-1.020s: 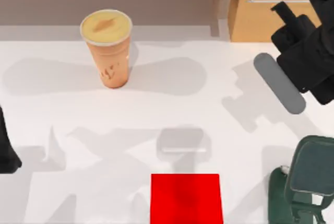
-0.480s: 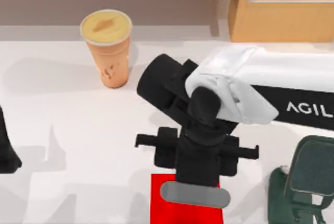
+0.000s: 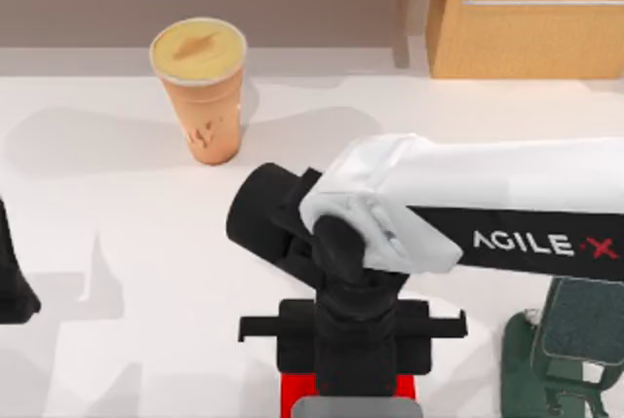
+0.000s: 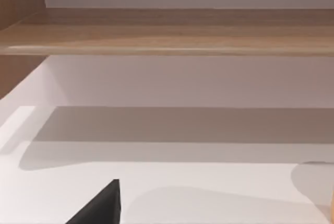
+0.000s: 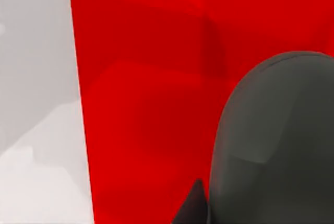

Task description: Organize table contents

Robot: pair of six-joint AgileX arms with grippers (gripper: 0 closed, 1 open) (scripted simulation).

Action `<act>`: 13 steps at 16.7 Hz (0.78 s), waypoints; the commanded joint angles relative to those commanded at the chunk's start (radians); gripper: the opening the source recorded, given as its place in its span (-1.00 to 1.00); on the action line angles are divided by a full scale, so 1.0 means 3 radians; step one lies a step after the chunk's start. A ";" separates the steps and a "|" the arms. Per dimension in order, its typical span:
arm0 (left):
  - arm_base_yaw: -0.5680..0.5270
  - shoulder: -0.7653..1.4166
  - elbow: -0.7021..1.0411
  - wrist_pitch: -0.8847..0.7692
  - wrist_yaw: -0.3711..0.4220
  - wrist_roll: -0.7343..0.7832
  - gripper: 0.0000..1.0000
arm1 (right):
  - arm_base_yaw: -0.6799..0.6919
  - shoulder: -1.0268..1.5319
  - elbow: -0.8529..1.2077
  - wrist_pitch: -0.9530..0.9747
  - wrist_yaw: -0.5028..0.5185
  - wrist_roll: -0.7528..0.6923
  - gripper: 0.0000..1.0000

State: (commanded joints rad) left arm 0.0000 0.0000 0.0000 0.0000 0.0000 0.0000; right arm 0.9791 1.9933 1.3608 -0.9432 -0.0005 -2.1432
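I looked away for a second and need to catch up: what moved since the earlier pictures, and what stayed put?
The right arm swung from the table's far right corner across to the middle front, carrying the grey mouse to the red pad; its tool now hangs over that pad, mouse still with it. The cup, the green stand and the left arm at the left edge did not move.

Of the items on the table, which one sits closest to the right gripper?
The dark grey mouse, directly under the right gripper over the red pad. The orange-tan cup and green stand are farther off.
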 joint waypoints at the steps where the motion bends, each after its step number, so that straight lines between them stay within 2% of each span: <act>1: 0.0000 0.0000 0.0000 0.0000 0.0000 0.0000 1.00 | -0.0015 -0.0010 -0.0001 0.0006 0.0005 0.0008 -1.00; 9: 0.0000 0.0000 0.0000 0.0000 0.0000 0.0000 1.00 | 0.0000 0.0050 -0.0070 0.0120 0.0000 0.0001 -1.00; 13: 0.0000 0.0000 0.0000 0.0000 0.0000 0.0000 1.00 | 0.0000 0.0050 -0.0070 0.0120 0.0000 0.0001 -0.40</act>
State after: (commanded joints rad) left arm 0.0000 0.0000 0.0000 0.0000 0.0000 0.0000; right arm 0.9791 2.0083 1.3397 -0.9072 -0.0004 -2.1430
